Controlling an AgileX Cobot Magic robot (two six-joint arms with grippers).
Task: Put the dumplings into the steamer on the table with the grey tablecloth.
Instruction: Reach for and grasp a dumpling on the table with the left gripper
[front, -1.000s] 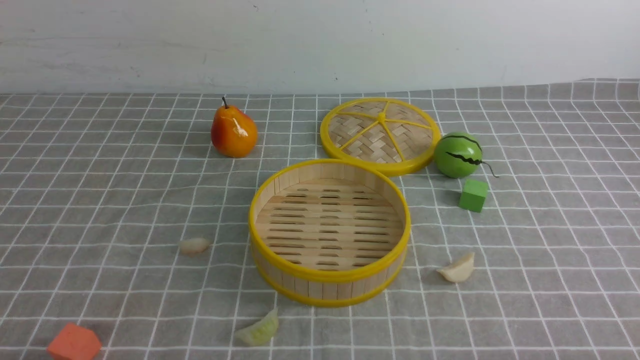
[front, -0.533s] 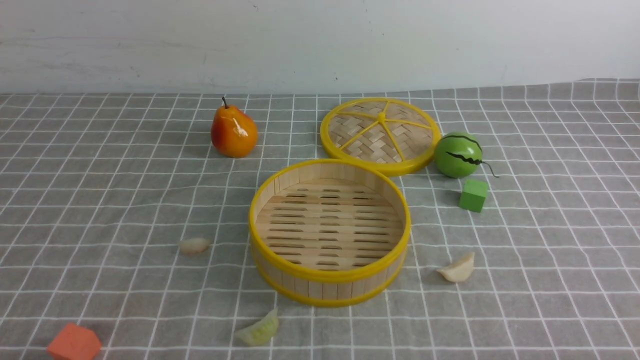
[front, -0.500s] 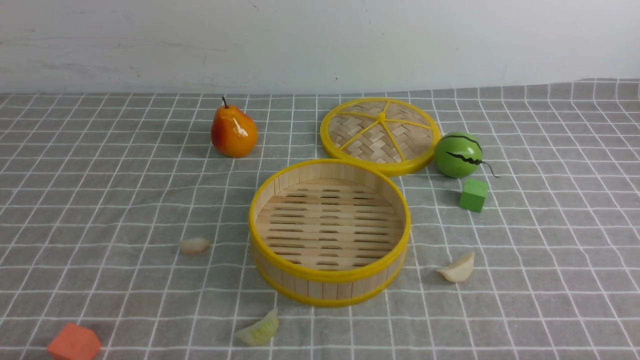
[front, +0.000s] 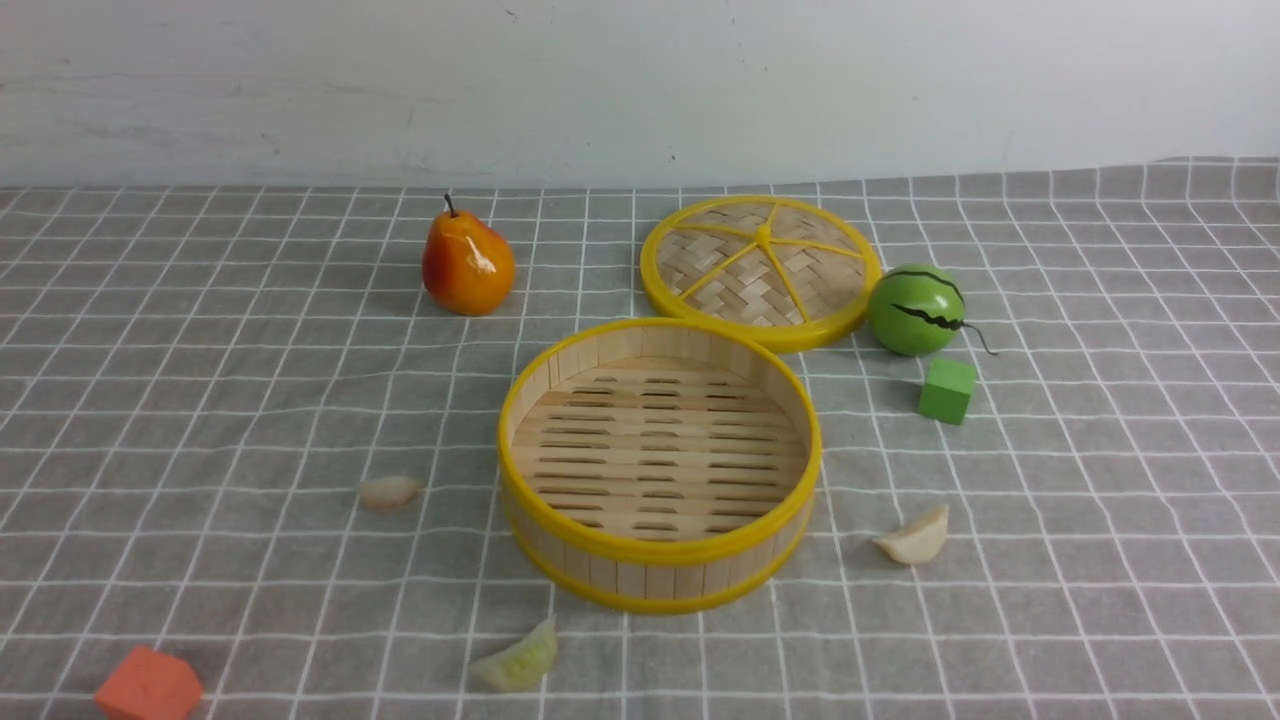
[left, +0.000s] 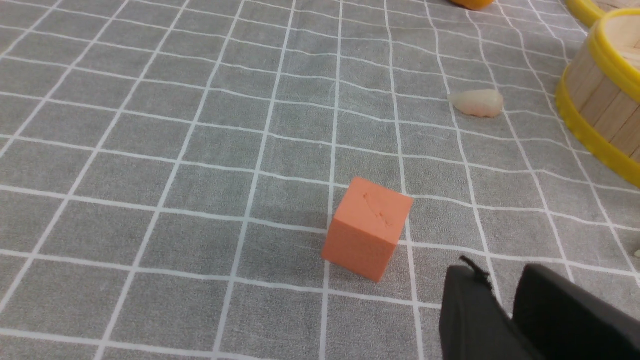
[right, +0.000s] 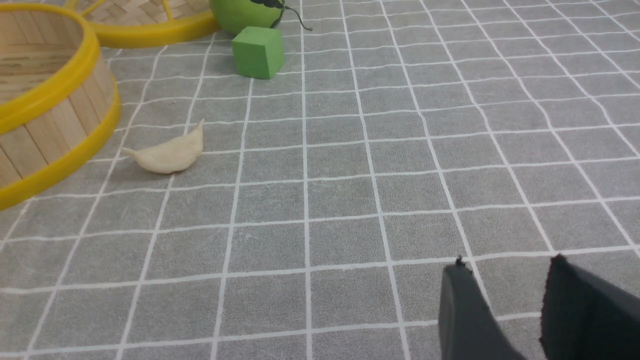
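Observation:
The steamer (front: 660, 548) stands empty in the middle of the grey tablecloth (front: 200, 400). One cream-white dumpling (front: 388, 490) lies to its left and shows in the left wrist view (left: 477, 103). The other cream-white dumpling (front: 915, 538) lies to its right and shows in the right wrist view (right: 167, 151). The pale green dumpling (front: 520, 660) lies in front of the steamer. Neither gripper shows in the front view. My left gripper (left: 500, 272) is empty beside an orange block, its jaws nearly together. My right gripper (right: 507, 265) is open and empty, well short of the right dumpling.
A pear (front: 467, 262), the flat woven lid (front: 760, 265) and a green melon ball (front: 915, 310) sit behind the steamer. A green block (front: 946, 390) lies at its right, an orange block (front: 148, 686) at the front left (left: 369, 227). A white wall closes the back.

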